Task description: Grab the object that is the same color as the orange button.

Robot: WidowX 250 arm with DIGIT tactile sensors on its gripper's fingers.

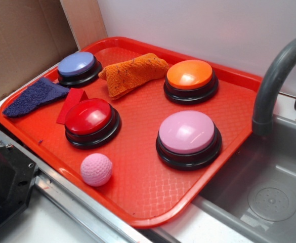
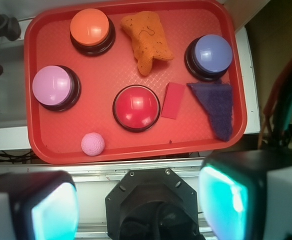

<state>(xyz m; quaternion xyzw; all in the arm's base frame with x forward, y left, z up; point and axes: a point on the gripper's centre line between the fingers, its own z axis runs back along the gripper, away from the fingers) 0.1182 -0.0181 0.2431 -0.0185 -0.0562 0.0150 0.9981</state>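
The orange rag [image 1: 132,73] [image 2: 146,40], flecked and wrinkled, lies at the back of the red tray [image 1: 153,202] [image 2: 131,147], between the blue-purple button and the orange button [image 1: 190,78] [image 2: 91,29]. My gripper [image 2: 138,205] hangs high above the tray's near side, over the robot's black base. Its jaws stand wide apart with nothing between them; the teal pads [image 2: 223,200] show at both lower corners of the wrist view. The gripper does not appear in the exterior view.
On the tray also sit a red button [image 1: 91,120], a pink button [image 1: 188,136], a blue-purple button [image 1: 78,67], a dark blue cloth [image 1: 34,96], a flat red piece [image 1: 72,104] and a pink ball [image 1: 96,169]. A grey sink and faucet [image 1: 274,81] lie right.
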